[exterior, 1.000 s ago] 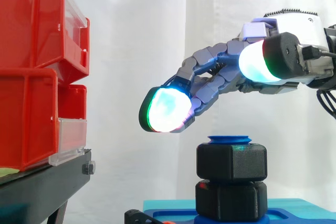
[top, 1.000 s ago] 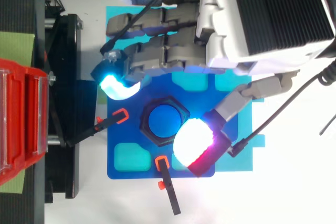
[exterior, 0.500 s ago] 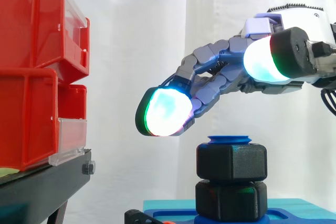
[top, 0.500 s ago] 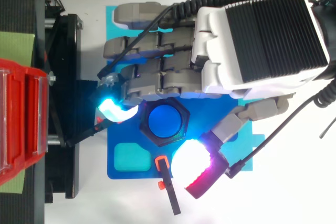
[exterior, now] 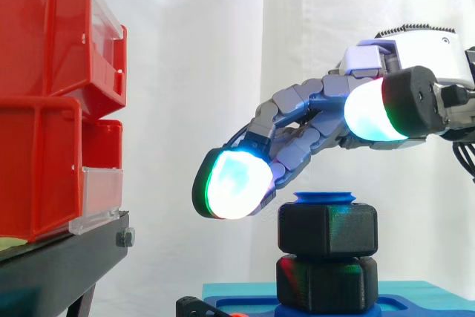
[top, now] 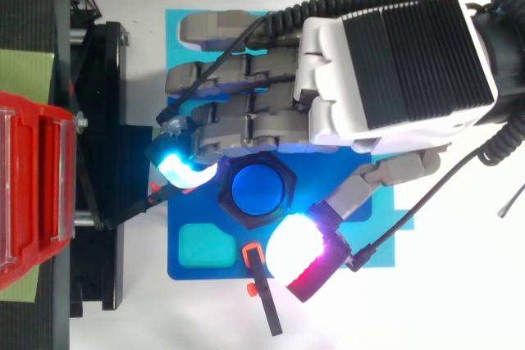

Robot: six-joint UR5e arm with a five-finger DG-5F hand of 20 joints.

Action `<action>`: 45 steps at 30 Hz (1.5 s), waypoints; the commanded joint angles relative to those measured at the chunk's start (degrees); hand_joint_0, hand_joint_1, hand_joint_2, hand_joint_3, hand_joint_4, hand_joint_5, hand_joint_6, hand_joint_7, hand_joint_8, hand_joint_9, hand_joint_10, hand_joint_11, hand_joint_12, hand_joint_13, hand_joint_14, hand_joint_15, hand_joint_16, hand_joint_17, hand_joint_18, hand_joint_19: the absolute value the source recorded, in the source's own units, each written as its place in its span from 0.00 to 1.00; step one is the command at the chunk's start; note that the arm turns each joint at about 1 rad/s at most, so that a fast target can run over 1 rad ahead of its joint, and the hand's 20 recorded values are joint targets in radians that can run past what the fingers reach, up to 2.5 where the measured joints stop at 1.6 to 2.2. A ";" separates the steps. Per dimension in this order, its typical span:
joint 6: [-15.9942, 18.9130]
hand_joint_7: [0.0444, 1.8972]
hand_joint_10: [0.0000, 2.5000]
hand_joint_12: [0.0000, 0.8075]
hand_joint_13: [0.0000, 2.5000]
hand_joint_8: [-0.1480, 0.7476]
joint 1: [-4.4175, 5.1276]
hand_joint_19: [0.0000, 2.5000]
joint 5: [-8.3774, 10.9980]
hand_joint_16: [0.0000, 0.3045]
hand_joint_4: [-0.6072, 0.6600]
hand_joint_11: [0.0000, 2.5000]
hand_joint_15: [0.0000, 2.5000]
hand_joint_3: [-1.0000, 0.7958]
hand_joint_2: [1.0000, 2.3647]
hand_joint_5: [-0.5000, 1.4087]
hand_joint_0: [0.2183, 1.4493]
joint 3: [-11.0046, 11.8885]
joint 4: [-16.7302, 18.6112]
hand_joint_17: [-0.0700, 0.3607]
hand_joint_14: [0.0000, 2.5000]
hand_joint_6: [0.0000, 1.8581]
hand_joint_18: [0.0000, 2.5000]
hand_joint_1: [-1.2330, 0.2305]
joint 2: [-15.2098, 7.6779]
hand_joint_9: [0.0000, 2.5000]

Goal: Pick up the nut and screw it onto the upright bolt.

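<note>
Hand (top: 385, 63) wide open, empty, above black hex nut (exterior: 327, 229) on blue bolt (top: 257, 188); prob regrasping mid-screwing, next needs lower, pinch & twist

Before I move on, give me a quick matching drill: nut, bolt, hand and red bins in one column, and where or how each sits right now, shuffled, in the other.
Things
1. nut
2. bolt
3. hand
4. red bins

Places and states
A. on the black stand, at the left of the side view
B. blue, upright over the blue plate, its top showing inside the nut
C. black and hexagonal, round the bolt just under its top
D. over the plate, open, with fingers and thumb on opposite sides of the nut

Pairs: 1-C, 2-B, 3-D, 4-A
</note>
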 commanded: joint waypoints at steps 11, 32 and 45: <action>-0.06 0.40 0.00 0.39 0.15 0.46 -0.04 0.00 0.05 0.12 0.66 0.00 0.00 0.28 0.00 0.18 0.23 -0.01 -0.20 0.35 0.00 0.27 0.01 0.70 -0.04 0.23; -0.06 0.64 0.00 0.38 0.17 0.48 -0.13 0.00 -0.04 0.11 0.67 0.00 0.00 0.28 0.00 0.22 0.24 -0.01 -0.47 0.34 0.00 0.27 0.03 0.68 -0.04 0.26; 0.03 0.68 0.00 0.37 0.20 0.50 -0.57 0.00 -0.22 0.11 0.68 0.00 0.00 0.28 0.00 0.24 0.25 -0.01 -0.47 0.33 0.00 0.30 0.06 0.67 -0.04 0.31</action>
